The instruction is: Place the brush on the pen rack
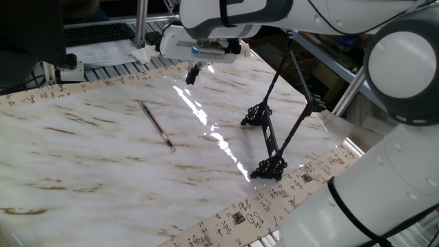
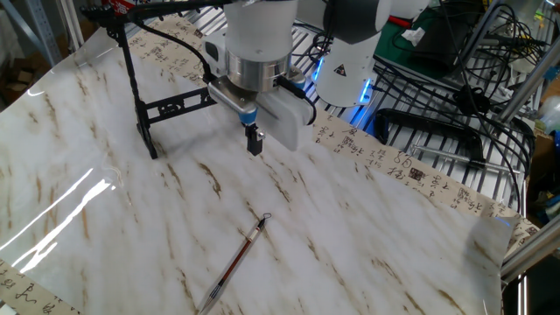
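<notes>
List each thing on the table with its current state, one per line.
Brush: lying flat on the marble top, untouched, loop end toward the rack.
Pen rack: standing upright, nothing resting on it.
Pincer: shut, holding nothing, hanging above the table apart from the brush.

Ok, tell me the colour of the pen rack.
Black. The pen rack shows best in one fixed view, where its scrolled feet stand out against the pale marbled table.

A robotics lab: aluminium framing [image 1: 140, 20], wire racks [image 2: 455, 131], loose cables [image 2: 477, 52].
</notes>
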Tool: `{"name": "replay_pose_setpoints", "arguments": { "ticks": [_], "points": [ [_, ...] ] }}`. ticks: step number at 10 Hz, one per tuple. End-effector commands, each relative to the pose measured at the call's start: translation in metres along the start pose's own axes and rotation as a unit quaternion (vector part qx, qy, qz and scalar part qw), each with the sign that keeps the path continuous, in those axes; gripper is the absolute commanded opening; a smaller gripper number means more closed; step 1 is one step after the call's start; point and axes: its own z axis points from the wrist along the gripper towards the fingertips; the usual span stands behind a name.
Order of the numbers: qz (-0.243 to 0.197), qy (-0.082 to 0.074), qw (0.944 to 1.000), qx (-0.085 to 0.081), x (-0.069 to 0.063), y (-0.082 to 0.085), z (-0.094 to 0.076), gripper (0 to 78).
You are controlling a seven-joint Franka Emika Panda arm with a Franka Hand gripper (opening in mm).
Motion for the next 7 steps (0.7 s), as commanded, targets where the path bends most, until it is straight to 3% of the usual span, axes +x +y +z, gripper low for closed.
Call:
{"name": "replay_pose_setpoints", "arguments": {
  "ticks": [1, 4, 7],
  "points": [
    [0.016, -0.014, 0.9997, -0.009, -0.001, 0.0, -0.002, 0.0],
    [0.006, -0.013, 0.9999, 0.0, -0.003, 0.005, 0.006, 0.0],
    [0.012, -0.018, 0.9997, 0.011, -0.008, 0.019, 0.038, 0.0]
  ]
}}
